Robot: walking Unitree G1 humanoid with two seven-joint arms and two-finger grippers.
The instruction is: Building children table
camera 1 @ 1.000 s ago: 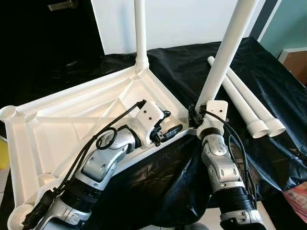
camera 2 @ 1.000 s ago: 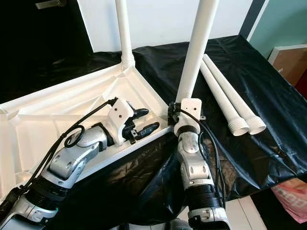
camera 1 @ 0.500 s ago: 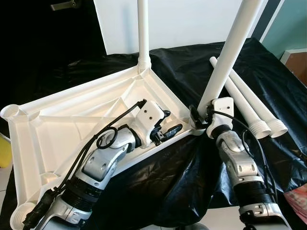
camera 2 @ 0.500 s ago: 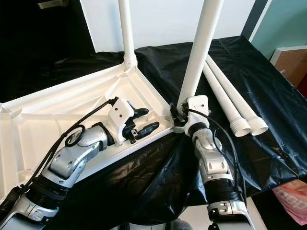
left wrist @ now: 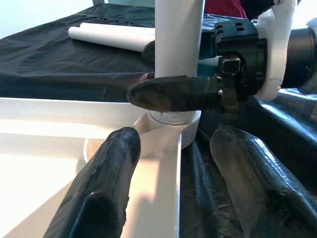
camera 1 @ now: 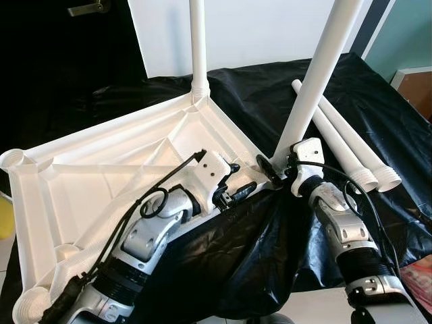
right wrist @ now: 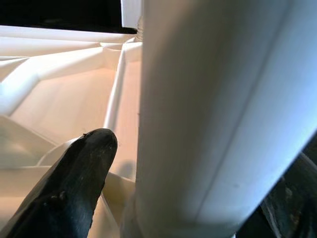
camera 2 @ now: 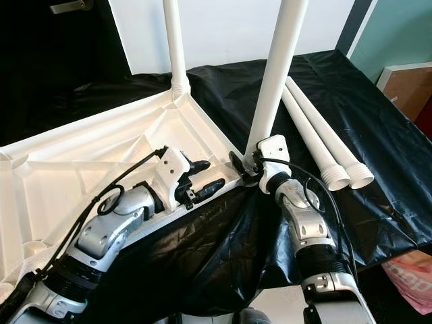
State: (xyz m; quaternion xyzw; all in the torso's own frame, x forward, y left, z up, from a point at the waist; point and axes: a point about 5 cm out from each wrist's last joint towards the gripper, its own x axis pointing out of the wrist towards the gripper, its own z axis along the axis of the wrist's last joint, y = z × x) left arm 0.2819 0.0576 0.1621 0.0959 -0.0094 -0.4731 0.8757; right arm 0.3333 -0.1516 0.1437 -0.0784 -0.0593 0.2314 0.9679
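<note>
One white plastic tabletop (camera 1: 115, 169) is lying upside down on a black cloth (camera 1: 270, 94), its ribbed underside facing up and a round socket showing at each visible corner. Four white legs are showing, all smooth round tubes: one leg (camera 1: 198, 47) is standing upright in the far corner socket, a second leg (camera 1: 320, 74) is leaning slightly while sitting in the near right corner socket, and two spare legs (camera 1: 344, 145) are lying side by side on the cloth to the right, their ribbed, threaded ends pointing toward the robot.

The right gripper (camera 1: 275, 170) is holding its two black fingers open around the base of the second leg, just above the socket; in the right wrist view one finger (right wrist: 64, 193) is standing open beside the broad white tube (the other is mostly hidden behind it). The left gripper (camera 1: 234, 181) is hovering over the tabletop's near right edge with its fingers spread apart and holding nothing; in the left wrist view one finger (left wrist: 104, 178) is lying above the white rim and the other (left wrist: 257, 178) above the cloth, with the rim running between them.

The cloth is glossy and wrinkled, draping over the front edge. A white wall panel (camera 1: 256, 30) is standing behind the scene, and a brown box (camera 1: 415, 84) is sitting at the far right.
</note>
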